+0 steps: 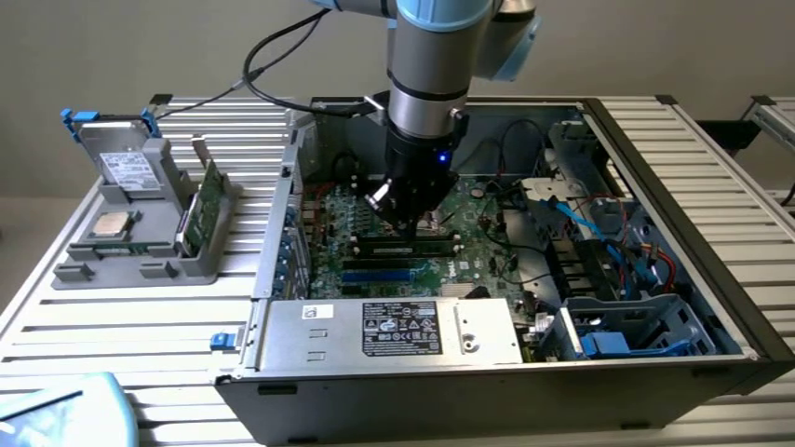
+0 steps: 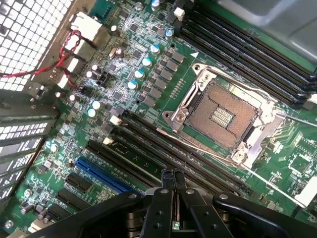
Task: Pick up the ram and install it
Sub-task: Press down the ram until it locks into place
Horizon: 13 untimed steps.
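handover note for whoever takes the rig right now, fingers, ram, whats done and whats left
Gripper: fingers shut, holding nothing, tips low over the motherboard inside the open PC case.
Ram: lying along a black slot directly under the gripper, near the empty CPU socket.
Done: the ram is out of the grey parts holder and in the slot.
Left: I cannot tell if it is fully seated or latched; check that.
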Available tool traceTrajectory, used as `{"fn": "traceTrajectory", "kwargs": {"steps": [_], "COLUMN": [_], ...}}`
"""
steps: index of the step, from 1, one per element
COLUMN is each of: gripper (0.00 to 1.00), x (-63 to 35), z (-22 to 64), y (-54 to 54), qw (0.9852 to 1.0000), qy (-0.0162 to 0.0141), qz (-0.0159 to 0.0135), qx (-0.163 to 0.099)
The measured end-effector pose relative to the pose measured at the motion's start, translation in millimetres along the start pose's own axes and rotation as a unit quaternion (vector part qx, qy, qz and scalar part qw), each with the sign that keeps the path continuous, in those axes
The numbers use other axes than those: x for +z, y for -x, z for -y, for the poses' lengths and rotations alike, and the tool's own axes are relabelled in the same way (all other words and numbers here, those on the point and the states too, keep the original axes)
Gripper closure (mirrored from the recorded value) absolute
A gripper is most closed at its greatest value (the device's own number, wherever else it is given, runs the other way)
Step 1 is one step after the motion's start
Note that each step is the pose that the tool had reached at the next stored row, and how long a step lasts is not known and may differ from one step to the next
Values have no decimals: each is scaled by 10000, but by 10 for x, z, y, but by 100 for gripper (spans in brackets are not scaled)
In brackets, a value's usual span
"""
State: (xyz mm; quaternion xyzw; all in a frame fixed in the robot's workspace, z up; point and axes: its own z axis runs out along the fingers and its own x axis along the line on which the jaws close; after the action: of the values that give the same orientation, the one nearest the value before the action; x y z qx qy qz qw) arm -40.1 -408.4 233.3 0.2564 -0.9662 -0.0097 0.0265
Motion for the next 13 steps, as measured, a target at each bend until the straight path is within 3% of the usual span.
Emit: {"fn": "traceTrajectory", "kwargs": {"steps": [13], "gripper": [89], "x": [-97], "z": [-3], "y": [-5], "qw": [9984], "qy": [1], "qz": [12], "qx": [571]}}
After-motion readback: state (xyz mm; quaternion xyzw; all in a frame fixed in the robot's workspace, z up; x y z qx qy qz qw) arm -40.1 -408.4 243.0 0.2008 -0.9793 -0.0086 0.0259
